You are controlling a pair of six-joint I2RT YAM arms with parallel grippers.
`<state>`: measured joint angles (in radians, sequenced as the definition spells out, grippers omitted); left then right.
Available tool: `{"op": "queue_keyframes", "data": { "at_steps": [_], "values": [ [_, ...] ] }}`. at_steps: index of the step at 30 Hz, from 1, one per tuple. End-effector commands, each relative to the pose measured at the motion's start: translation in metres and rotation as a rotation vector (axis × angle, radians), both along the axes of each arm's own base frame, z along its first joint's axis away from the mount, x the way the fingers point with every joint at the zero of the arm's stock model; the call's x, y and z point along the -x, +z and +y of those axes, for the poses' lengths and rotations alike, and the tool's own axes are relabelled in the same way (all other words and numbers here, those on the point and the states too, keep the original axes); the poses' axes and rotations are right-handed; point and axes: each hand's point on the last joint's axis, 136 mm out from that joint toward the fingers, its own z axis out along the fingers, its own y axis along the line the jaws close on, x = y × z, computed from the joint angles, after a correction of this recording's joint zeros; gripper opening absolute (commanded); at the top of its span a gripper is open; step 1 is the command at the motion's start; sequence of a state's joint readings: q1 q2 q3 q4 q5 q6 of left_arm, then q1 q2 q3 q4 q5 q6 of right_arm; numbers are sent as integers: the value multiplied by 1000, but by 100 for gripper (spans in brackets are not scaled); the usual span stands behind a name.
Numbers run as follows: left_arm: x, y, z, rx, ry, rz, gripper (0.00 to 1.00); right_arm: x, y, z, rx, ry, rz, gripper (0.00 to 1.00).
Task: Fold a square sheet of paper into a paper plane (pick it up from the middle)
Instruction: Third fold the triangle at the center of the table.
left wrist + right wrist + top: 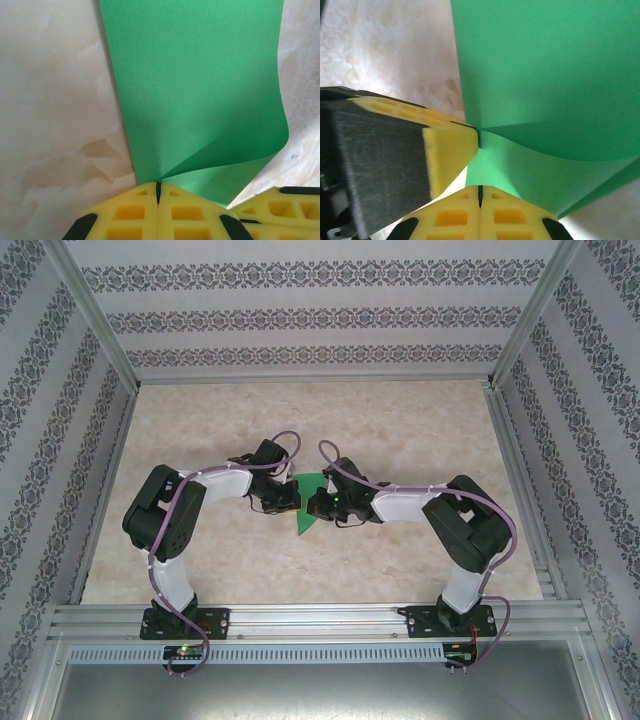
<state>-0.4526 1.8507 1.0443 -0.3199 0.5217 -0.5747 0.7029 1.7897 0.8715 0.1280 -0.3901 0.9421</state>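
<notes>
The left gripper (158,192) is closed, its yellow fingers (130,212) pressed together with only a thin dark seam between them. An edge of the square sheet of paper (200,85) is pinched at their tips. The right gripper (480,194) is closed in the same way, and the green runs straight into its seam, so it appears to grip the paper too. The two sets of fingertips sit just beside each other, nearly touching.

The paper is plain bright green, smooth and matte. It is no longer flat. From the left gripper's pinch a soft crease fans out, and the sheet splits into two layers there. An upper, darker expanse rises away from the fingers, and a lighter flap curls round beneath it in a rounded bend toward the right gripper. No sharp fold line can be seen, only this loose curve. From above, the part of the sheet that shows between the grippers looks like a small triangle with its point toward the near edge.

The sheet is at about the middle of the table (420,440), well away from every corner. The tabletop is pale and marbled. Both arms reach inward from their bases at the near edge, trailing purple cables (285,440). Patterned walls (300,315) enclose the other three sides, and an aluminium rail (320,618) runs along the near edge.
</notes>
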Motion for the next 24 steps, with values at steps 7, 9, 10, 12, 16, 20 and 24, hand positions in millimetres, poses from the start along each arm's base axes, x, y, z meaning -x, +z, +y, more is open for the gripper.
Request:
{"op": "queue_keyframes", "data": {
  "at_steps": [7, 9, 10, 12, 16, 20, 24],
  "values": [
    [33, -46, 44, -273, -14, 137, 0, 6, -29, -20, 108, -60, 41, 0],
    [35, -49, 49, -296, -19, 144, 0, 11, -36, -28, 114, -79, 58, 0],
    [35, -49, 50, -303, -18, 145, 0, 13, -38, -31, 117, -91, 66, 0],
    [36, -51, 51, -310, -22, 148, 0, 18, -40, -36, 115, -108, 73, 0],
    [34, -52, 50, -309, -26, 146, 0, 16, -24, -36, 82, -122, 36, 0],
    [33, -52, 48, -299, -32, 143, 0, 0, 9, -23, 48, -97, -42, 0],
    [33, -51, 47, -293, -33, 142, 0, -13, 16, -8, 39, -76, -69, 0]
  ]
}}
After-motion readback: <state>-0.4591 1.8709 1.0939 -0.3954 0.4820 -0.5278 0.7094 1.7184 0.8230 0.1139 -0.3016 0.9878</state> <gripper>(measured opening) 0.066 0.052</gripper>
